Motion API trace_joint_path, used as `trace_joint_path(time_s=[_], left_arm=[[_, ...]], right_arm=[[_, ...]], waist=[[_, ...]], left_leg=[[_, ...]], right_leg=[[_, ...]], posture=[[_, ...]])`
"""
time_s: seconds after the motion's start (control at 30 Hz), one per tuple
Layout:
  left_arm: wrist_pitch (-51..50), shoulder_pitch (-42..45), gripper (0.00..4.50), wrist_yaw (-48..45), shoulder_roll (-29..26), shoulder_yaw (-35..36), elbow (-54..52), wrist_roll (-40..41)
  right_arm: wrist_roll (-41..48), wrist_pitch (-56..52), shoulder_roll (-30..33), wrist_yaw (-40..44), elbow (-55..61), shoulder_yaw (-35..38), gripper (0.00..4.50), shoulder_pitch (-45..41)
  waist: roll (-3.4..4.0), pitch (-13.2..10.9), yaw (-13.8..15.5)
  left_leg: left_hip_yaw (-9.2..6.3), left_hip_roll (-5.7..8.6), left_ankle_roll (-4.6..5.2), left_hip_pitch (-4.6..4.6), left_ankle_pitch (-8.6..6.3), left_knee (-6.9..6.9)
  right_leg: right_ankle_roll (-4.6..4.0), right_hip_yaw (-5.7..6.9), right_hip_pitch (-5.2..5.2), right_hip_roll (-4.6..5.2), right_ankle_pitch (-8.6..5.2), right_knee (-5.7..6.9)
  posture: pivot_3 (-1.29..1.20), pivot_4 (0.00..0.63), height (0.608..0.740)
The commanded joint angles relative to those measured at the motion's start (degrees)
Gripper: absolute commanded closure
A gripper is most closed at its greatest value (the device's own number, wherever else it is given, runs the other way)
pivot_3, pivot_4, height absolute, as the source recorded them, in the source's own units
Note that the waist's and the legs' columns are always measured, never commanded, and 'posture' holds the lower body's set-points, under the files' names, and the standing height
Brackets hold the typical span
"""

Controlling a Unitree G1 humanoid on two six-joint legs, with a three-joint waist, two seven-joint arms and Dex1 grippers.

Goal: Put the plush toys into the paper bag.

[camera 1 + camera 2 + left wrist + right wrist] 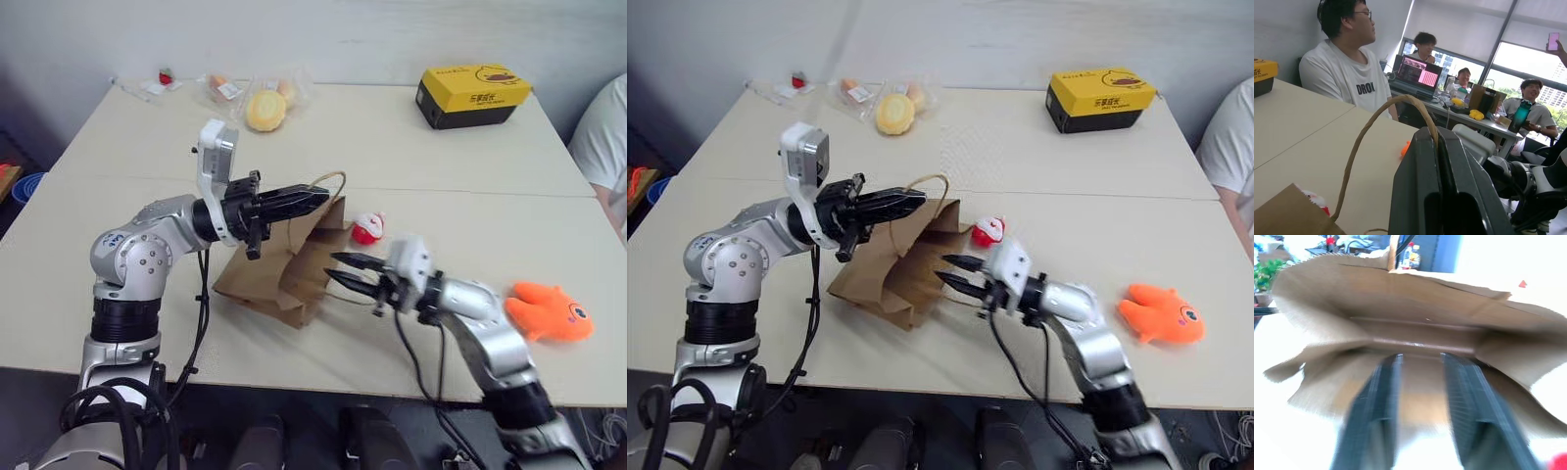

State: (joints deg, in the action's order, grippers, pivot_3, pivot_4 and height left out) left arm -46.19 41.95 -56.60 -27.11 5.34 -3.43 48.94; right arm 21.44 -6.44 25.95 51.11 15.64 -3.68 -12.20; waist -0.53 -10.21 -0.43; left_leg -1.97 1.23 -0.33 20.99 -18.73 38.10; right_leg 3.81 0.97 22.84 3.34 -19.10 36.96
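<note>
Head camera first: nearest me, my right gripper [338, 270] sits at the mouth of the plain brown kraft paper bag [284, 274], its two black fingers parted with nothing between them. From the right wrist camera I look between those spread fingers [1374, 416] straight into the bag's open interior. The bag lies tipped on the pale tabletop [411, 147], mouth towards the right gripper. Off to my right, well apart from the bag, the bright orange fish-shaped plush toy [550, 311] lies flat on the table. Just above the bag, my left gripper [312, 199] has its jaws clamped on one tan twisted-cord loop handle [331, 180], holding that side up. Just beside the bag's far corner rests the small round red-and-white plush toy [367, 228]. Further back lie a round yellow item in clear wrap [265, 110] and a yellow-and-black cardboard box [472, 95].
</note>
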Motion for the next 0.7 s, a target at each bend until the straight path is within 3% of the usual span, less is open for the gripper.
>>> trace_joint_path(time_s=[0.03, 0.2, 0.23, 0.33, 0.47, 0.57, 0.7], left_arm=[[1.7, 0.0, 4.5, -1.7, 0.3, -0.9, -0.1, -0.8], [3.0, -0.8, 4.5, -4.4, 0.5, -3.3, 1.1, -2.4], [3.4, -0.9, 4.5, -5.2, 0.4, -3.9, 1.4, -3.0], [3.9, -0.8, 4.5, -6.3, 0.5, -4.6, 2.3, -3.7], [4.3, -0.7, 4.5, -7.0, 1.2, -5.0, 3.4, -4.1], [4.9, -0.4, 4.5, -7.9, 1.6, -5.6, 4.5, -5.0], [5.2, -0.6, 4.5, -8.3, 1.7, -5.8, 4.7, -5.4]], right_arm=[[4.8, 0.9, 1.8, -2.2, 8.3, 8.3, 1.88, 4.6], [4.8, 2.7, 5.4, -4.3, 15.8, 21.8, 0.18, 18.5], [4.6, 3.4, 5.3, -5.1, 17.0, 25.4, 0.04, 22.2], [5.1, 5.7, 4.0, -5.8, 18.7, 33.4, 0.04, 32.3], [5.8, 12.6, -2.4, -5.1, 13.7, 43.5, 0.04, 46.1], [1.7, 22.9, -6.7, -5.9, -0.4, 51.1, 0.04, 53.5], [-1.1, 31.6, -7.8, -5.6, -9.8, 53.2, 0.04, 58.2]], waist=[[0.0, 0.0, 0.2], [0.01, 0.0, 1.0], [0.0, 0.0, 1.1], [0.01, 0.0, 1.6], [0.02, 0.0, 1.8], [0.02, 0.0, 1.7], [0.06, 0.0, 1.5]], left_leg=[[0.01, 0.0, 0.0, -0.01, 0.0, 0.0], [-0.03, 0.02, 0.0, 0.05, 0.0, -0.03], [-0.03, 0.03, 0.01, 0.07, 0.0, -0.04], [-0.02, 0.04, 0.02, 0.06, -0.01, -0.03], [-0.01, 0.01, 0.03, 0.0, -0.01, -0.07], [0.05, 0.06, 0.1, -0.03, -0.02, -0.07], [0.2, 0.06, 0.24, -0.39, -0.11, -0.34]], right_leg=[[0.0, -0.01, 0.0, 0.0, 0.0, 0.0], [0.0, 0.02, 0.0, 0.0, 0.0, -0.05], [0.0, 0.03, 0.0, 0.0, 0.0, -0.06], [0.03, 0.02, -0.03, -0.01, 0.01, -0.06], [0.03, -0.01, -0.05, -0.05, 0.01, -0.06], [0.05, -0.08, -0.1, 0.0, 0.02, -0.1], [0.02, -0.25, -0.31, 0.02, 0.0, -0.23]], posture=[[0.0, 0.15, 0.74], [0.0, 0.15, 0.74], [0.0, 0.15, 0.74], [0.0, 0.15, 0.74], [0.0, 0.15, 0.74], [0.0, 0.15, 0.74], [0.0, 0.15, 0.74]])
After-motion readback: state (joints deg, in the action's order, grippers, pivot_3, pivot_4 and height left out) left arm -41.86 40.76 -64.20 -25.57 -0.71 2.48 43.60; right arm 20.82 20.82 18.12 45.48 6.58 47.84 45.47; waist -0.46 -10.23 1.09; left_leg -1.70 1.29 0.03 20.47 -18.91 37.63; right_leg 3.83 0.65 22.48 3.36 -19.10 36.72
